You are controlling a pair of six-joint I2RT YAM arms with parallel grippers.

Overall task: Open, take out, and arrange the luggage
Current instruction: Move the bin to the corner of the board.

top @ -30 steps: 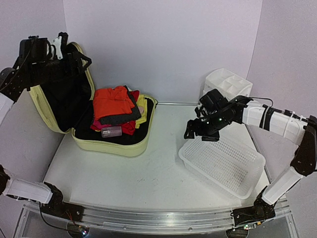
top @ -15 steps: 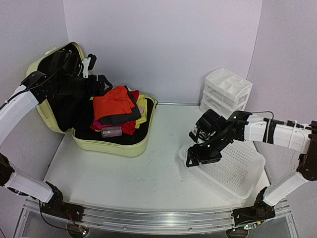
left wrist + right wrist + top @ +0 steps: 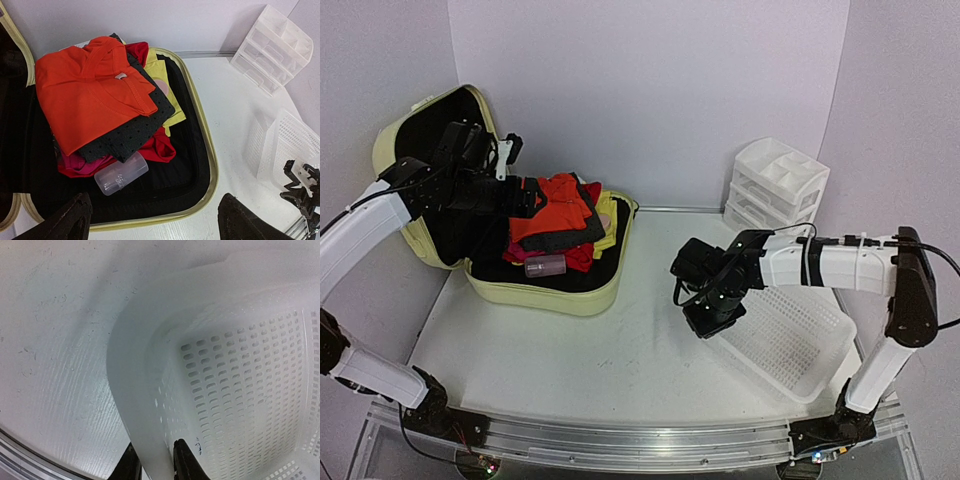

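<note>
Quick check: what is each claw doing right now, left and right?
Left claw: open, holding nothing, above the open luggage.
Right claw: closed on the rim of the white mesh basket.

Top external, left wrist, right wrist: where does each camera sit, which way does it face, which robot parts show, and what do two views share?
Top external: above and behind the bases, facing down across the table; left arm and right arm show.
Left wrist: over the open luggage, facing down onto the clothes; left pincer open at the bottom edge.
Right wrist: low at the basket corner, facing down; right pincer grips its rim.
Shared: top external and left wrist both show luggage, basket, drawer organizer.
</note>
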